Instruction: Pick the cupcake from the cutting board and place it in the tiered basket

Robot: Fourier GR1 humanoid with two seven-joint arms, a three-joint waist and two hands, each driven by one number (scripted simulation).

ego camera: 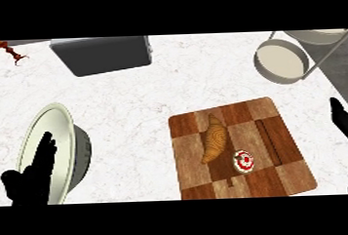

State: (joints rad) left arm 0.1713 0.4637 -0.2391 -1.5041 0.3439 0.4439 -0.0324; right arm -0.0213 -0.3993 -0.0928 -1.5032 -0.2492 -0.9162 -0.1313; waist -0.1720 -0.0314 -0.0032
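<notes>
The right hand (343, 121) is open, the cupcake (243, 161) well to the left of it. The croissant (215, 138) sits close, so fingers might bump it.

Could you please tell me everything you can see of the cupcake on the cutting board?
The small round cupcake with white frosting and red decoration sits upright, seen from above, on the checkered brown wooden cutting board, in its lower right part. The golden curved croissant lies just to its left, close but seemingly apart. Neither robot hand touches it.
</notes>
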